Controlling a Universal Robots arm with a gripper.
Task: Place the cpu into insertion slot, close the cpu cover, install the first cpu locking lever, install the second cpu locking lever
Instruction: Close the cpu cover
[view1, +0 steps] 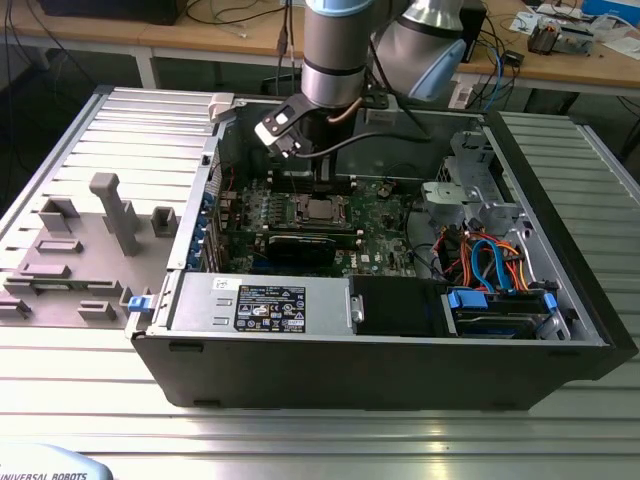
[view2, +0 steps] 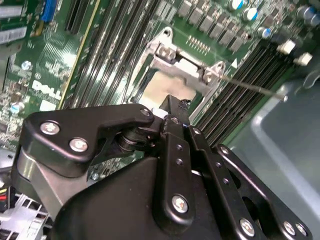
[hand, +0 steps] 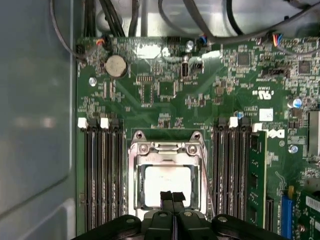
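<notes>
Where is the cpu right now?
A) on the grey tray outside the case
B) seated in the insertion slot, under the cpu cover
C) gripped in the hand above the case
B: in the first wrist view the cpu shows silver through the window of the cpu cover, in the insertion slot, the shut hand over its edge.

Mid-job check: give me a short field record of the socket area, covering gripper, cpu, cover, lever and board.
gripper: shut, tips over one edge of the cpu; contact cannot be told
cpu: lying in the insertion slot, silver top showing through the cover's window
cpu cover: down flat around the cpu
locking lever: thin metal rod sticking out from a cover corner; latched or not, cannot tell
motherboard: green, inside the open computer case
</notes>
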